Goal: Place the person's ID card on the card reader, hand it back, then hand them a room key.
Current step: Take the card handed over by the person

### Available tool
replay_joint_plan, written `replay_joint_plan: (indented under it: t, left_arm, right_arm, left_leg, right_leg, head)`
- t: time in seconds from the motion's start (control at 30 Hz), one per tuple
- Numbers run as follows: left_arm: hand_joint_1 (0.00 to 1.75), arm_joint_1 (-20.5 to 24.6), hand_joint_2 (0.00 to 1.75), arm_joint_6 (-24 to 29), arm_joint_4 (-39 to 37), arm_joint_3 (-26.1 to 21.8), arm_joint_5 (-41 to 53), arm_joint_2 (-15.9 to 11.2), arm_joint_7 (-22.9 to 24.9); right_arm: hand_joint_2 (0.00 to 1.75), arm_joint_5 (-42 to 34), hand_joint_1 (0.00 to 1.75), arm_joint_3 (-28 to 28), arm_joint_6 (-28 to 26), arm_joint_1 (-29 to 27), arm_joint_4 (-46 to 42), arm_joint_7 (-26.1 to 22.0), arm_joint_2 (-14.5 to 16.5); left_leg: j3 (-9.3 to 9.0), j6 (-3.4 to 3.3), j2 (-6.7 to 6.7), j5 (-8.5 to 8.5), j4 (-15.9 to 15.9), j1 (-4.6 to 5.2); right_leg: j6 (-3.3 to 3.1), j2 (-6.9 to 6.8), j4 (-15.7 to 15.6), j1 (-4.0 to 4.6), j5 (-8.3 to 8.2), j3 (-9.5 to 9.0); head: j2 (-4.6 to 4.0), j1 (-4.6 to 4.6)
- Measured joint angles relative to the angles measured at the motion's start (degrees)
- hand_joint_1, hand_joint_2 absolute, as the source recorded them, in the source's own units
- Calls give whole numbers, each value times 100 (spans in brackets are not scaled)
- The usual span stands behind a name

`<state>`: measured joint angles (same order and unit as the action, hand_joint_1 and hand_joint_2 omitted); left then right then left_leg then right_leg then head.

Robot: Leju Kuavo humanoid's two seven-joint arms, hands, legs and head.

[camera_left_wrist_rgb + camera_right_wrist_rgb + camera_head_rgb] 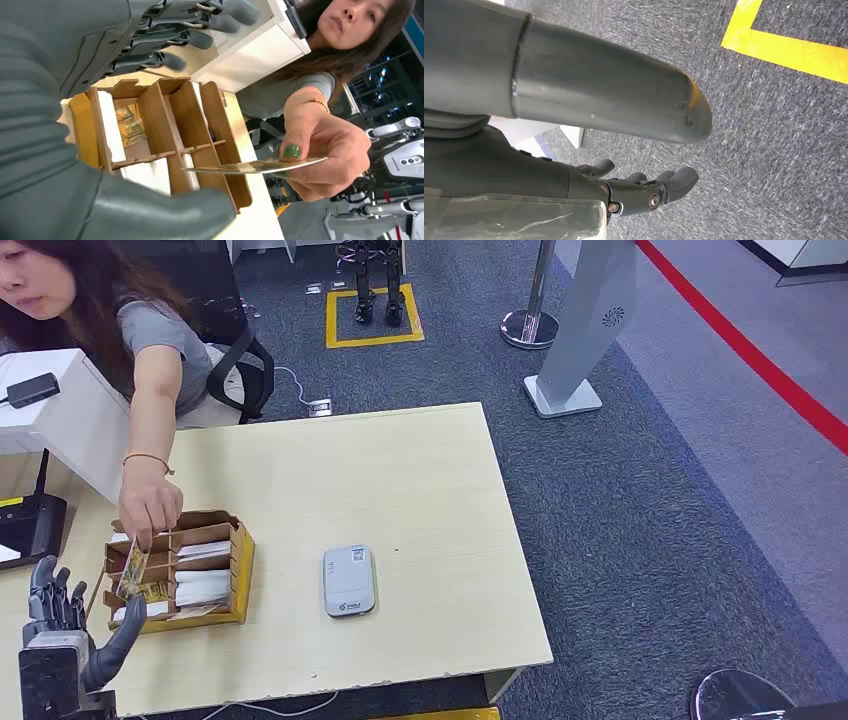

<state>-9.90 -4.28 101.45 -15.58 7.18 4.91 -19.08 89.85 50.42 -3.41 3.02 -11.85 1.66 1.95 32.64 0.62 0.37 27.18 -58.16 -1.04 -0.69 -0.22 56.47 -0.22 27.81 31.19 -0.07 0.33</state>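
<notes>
Left hand (62,625) is spread wide and empty at about 8 o'clock from the wooden card box (180,570), with the person's hand (150,505) offering the card (132,570) just above it, so I'd close thumb and fingers flat on the card's free edge.

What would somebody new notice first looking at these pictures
A person's hand reaches over the wooden card organiser at the desk's left end, pinching a patterned card above it. The robot's left hand waits just in front of the organiser, empty, fingers apart and pointing up. A white card reader lies flat mid-desk with nothing on it.
</notes>
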Motion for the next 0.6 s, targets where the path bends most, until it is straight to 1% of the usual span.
replay_joint_plan:
  t: [0.6]
  left_arm:
    - [175, 2, 175, 58, -1, 0, 47, 95, 13]
  right_arm:
    - [0, -4, 0, 0, 2, 2, 0, 15, 0]
  left_leg:
    - [0, 0, 0, 0, 0, 0]
  right_leg:
    - [0, 0, 0, 0, 0, 0]
  head:
    - [0, -1]
